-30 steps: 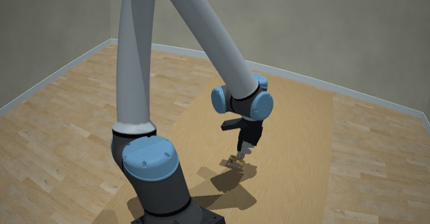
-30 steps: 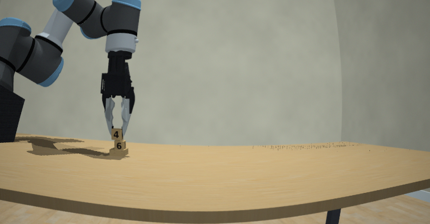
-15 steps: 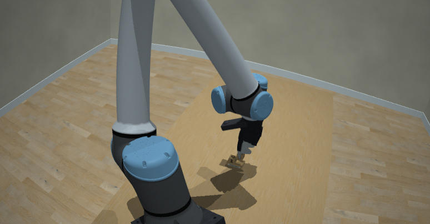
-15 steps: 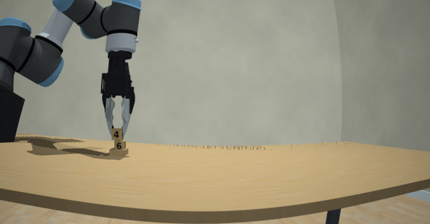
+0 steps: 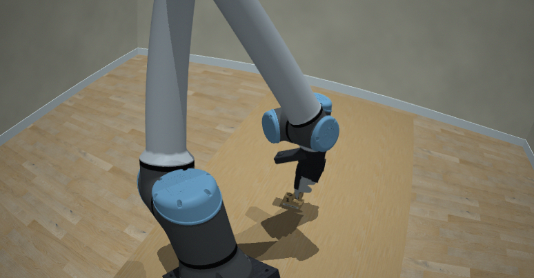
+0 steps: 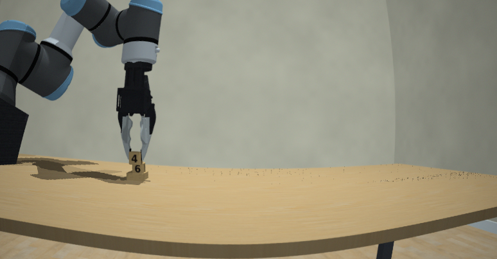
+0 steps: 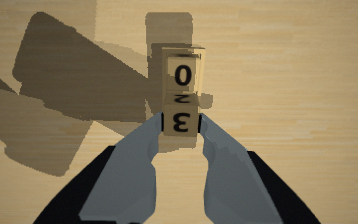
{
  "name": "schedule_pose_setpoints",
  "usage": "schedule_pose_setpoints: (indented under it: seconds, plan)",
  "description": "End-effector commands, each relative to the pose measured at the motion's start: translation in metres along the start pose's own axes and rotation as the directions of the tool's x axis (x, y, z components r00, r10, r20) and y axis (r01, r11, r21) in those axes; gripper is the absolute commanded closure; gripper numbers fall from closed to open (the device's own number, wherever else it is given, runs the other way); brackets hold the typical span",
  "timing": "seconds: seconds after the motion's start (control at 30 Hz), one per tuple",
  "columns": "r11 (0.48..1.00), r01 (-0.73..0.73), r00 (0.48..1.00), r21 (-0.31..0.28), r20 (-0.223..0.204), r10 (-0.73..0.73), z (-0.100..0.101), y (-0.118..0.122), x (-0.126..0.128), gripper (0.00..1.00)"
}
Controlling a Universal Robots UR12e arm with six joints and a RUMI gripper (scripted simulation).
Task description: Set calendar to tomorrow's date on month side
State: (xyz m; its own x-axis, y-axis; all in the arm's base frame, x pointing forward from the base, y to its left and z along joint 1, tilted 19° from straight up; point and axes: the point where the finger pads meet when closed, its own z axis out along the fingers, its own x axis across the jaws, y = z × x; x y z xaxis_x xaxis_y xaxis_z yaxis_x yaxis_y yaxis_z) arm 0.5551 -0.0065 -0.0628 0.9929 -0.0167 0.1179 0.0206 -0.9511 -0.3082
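Observation:
My gripper (image 5: pixel 299 194) (image 6: pixel 135 155) (image 7: pixel 181 114) is shut on a wooden cube (image 6: pixel 134 157) (image 7: pixel 181 128). The cube is held above the tray and shows a 4 towards the exterior camera. In the wrist view a 3 is on its top, upside down, and a digit like a 2 is on the side towards the other cube. The other cube (image 5: pixel 289 195) (image 6: pixel 138 168) (image 7: pixel 182 76) sits in the tray (image 5: pixel 294 206) (image 6: pixel 137 177) (image 7: pixel 202 60), with a 0 on top and a 6 towards the exterior camera. The month's name is too small to read.
The tray stands on the long wooden table (image 5: pixel 358 186) (image 6: pixel 278 208) (image 7: pixel 300 100). The arm's base (image 5: pixel 223 268) stands on the near end of the table in the top view. Arm shadows fall around the tray.

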Motion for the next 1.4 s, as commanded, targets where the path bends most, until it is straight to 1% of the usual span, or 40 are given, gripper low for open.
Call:
schedule_pose_setpoints:
  seconds: [0.0, 0.57, 1.37]
  plan:
    - [1.000, 0.000, 1.000, 0.002, 0.002, 0.000, 0.0078, -0.0017, -0.0014, 0.90]
    - [1.000, -0.001, 1.000, 0.002, 0.001, 0.001, 0.0172, -0.0012, -0.0012, 0.90]
    - [1.000, -0.001, 1.000, 0.001, 0.000, 0.001, 0.0170, -0.0007, -0.0006, 0.90]
